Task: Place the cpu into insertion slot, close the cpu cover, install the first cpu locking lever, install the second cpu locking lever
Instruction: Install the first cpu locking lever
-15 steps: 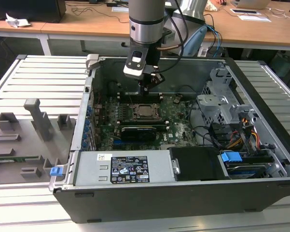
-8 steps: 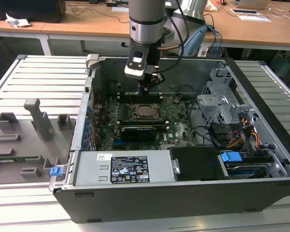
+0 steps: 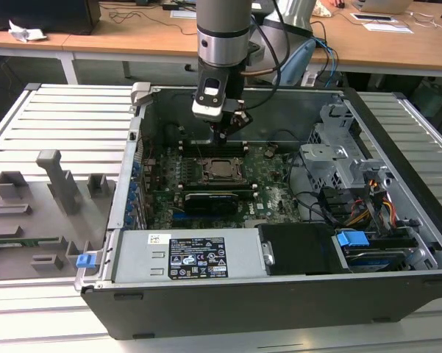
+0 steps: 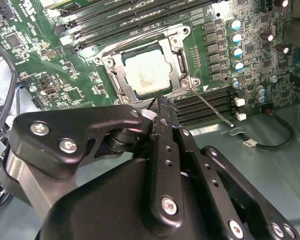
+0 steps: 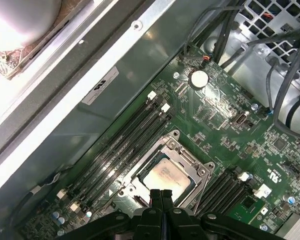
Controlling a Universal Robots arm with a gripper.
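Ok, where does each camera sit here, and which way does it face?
Exterior view: off the arm, raised beside the open computer case, looking down at its motherboard; the arm and gripper hang over the cpu.
First wrist view: on the arm, looking down past the shut fingertips toward the case wall, across cpu and memory slots.
Second wrist view: on the arm, facing the opposite way over the gripper's body toward the cpu cover.
Shared: both wrist views show the cpu framed by the cpu cover, just beyond the fingertips.
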